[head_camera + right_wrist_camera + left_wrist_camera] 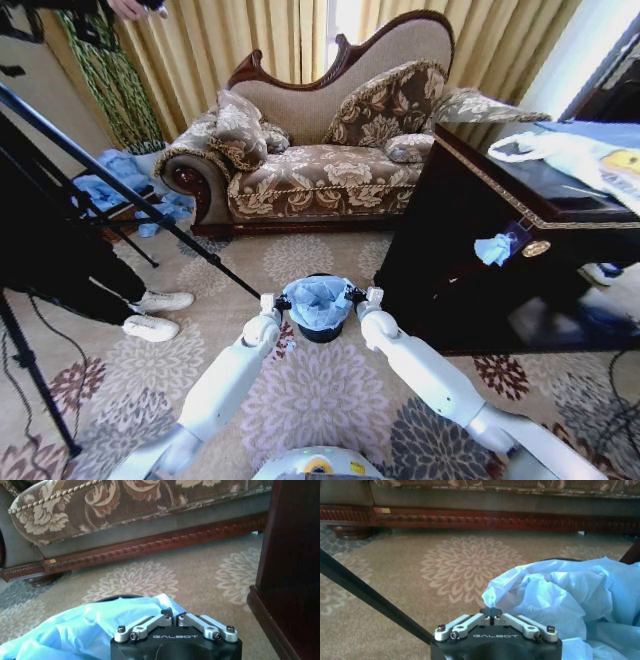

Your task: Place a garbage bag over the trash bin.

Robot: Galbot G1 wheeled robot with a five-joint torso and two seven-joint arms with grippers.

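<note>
The trash bin (320, 330) stands on the patterned carpet (330, 400) in front of the sofa (320, 150), with the garbage bag (318, 302) bunched over its mouth. The left gripper (491, 611) pinches the film at the bin's left rim, jaws closed on it. The right gripper (172, 614) (at the opposite rim) is likewise clamped on the bag's edge.

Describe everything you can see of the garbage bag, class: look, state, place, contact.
The garbage bag is thin, crinkly, translucent pale-blue film, bunched and puffed over the mouth of the black trash bin on the patterned carpet. The left gripper is shut on a pinched edge at one side; the right gripper pinches the opposite edge. It is not spread flat.
</note>
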